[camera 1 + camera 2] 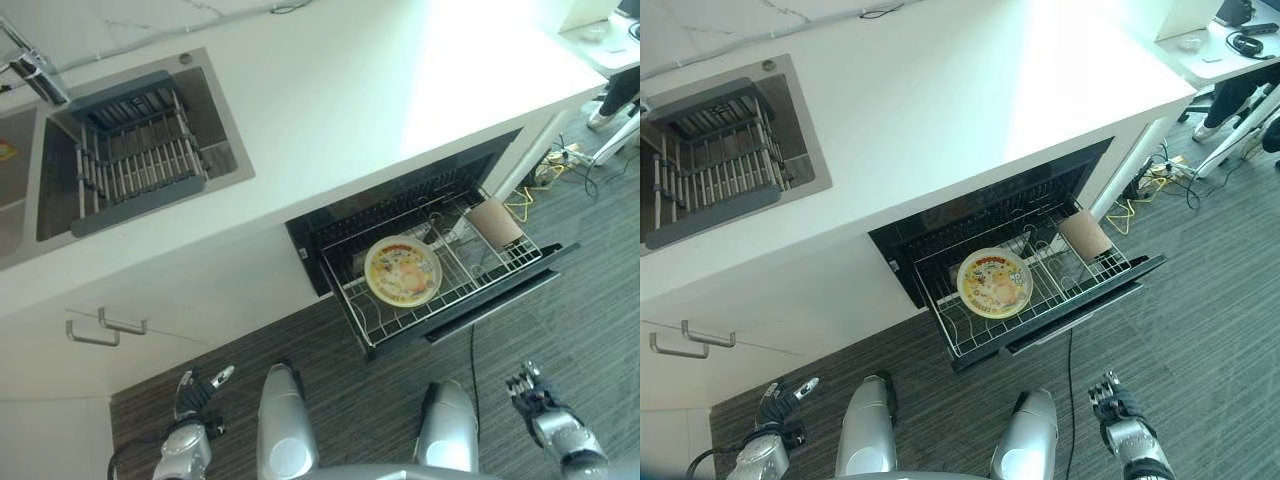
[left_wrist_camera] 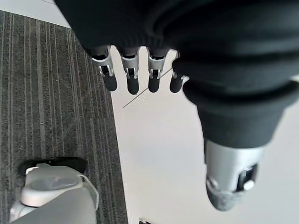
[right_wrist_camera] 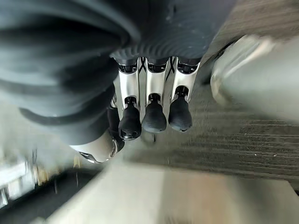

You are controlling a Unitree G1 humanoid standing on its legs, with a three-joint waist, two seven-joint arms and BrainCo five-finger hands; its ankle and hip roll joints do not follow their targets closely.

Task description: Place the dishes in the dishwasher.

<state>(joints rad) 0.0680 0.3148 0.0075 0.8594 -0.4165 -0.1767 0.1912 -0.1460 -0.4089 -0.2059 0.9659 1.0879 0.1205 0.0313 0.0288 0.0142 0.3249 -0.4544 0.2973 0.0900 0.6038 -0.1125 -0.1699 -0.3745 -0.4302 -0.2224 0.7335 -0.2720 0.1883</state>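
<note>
A black pull-out dishwasher drawer with a wire rack (image 1: 440,300) is standing open below the front edge of the white surface (image 1: 350,90), jutting out over the grey striped carpet floor (image 1: 560,330), which is lying bare between the drawer front and the robot. A round yellow patterned plate (image 1: 403,270) is lying flat in the rack near its middle, and a brown cup-like container (image 1: 494,223) is sitting at the rack's right end. A steel sink holding a grey dish-drying rack (image 1: 135,150) is sunk into the surface at far left. The left robot hand (image 1: 195,392) is hanging low over the carpet beside the white cabinet front (image 1: 150,340), fingers straight and spread, holding nothing. The right robot hand (image 1: 530,390) is hanging well right of the drawer, fingers closed, touching nothing.
</note>
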